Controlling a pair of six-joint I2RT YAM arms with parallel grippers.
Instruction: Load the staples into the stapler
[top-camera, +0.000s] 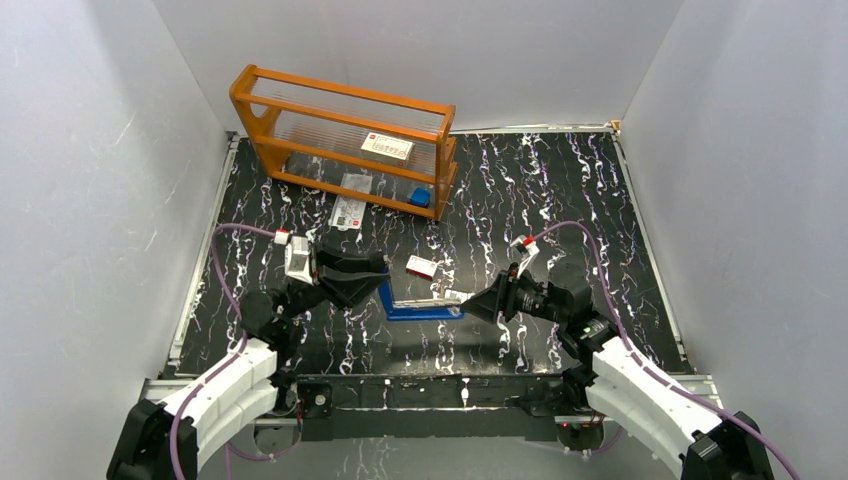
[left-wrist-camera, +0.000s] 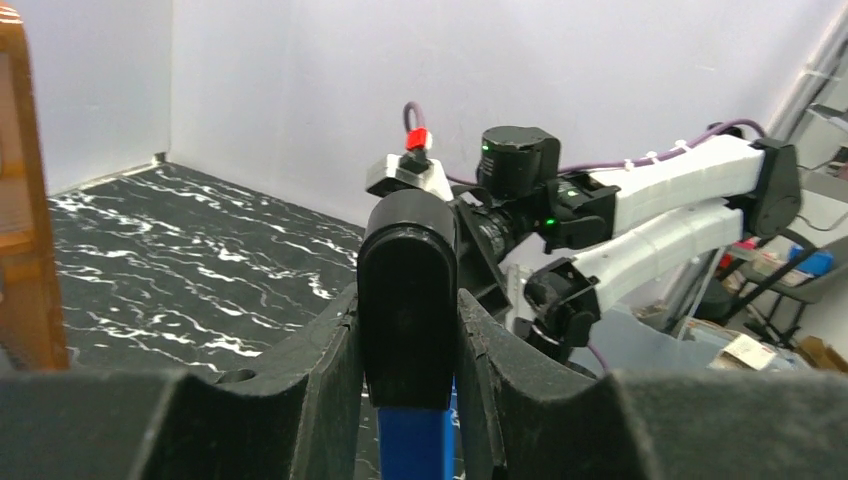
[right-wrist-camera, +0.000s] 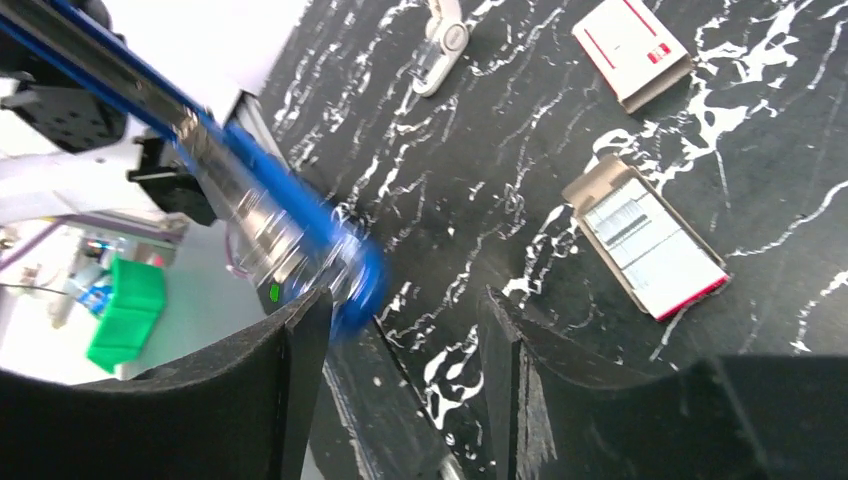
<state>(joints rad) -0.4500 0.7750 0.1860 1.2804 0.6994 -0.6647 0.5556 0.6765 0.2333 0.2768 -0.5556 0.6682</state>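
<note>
Near edge: both arms reach in over the black, white-veined marble-look desk (top-camera: 600, 230). Left tool (top-camera: 378, 278) is pinching the blue-and-black metal stapler (top-camera: 425, 312). In the left wrist view both fingers (left-wrist-camera: 320, 370) press against the rounded black end, with the blue bar hanging below it. The stapler is swung open in an L: one blue arm stands up in the left tool, the other is in the air above the desk, pointing right. Right tool (right-wrist-camera: 400, 310) is spread and grips nothing. The blurred blue tip of the stapler sits just at its left finger (right-wrist-camera: 300, 370), and I can't tell whether they touch. The silvery-white staple strips (right-wrist-camera: 645, 240) aren't loaded. They lie side by side in a tiny pale cardboard tray (right-wrist-camera: 592, 186) flat on the desk. The tray is just beyond the right end of the stapler's right-pointing arm, near the right tool's tips and apart from both tools. A bit farther and to the left is a small red-and-white cardboard box (top-camera: 421, 266), on its own on the desk. Farther left again there's a clear blister pack (top-camera: 350, 208) with something white in it. At the far left stands an orange wooden rack (top-camera: 262, 110) with clear panels. There's a white label card (top-camera: 387, 147) inside it and a small blue object (top-camera: 420, 197) at its right foot.
</note>
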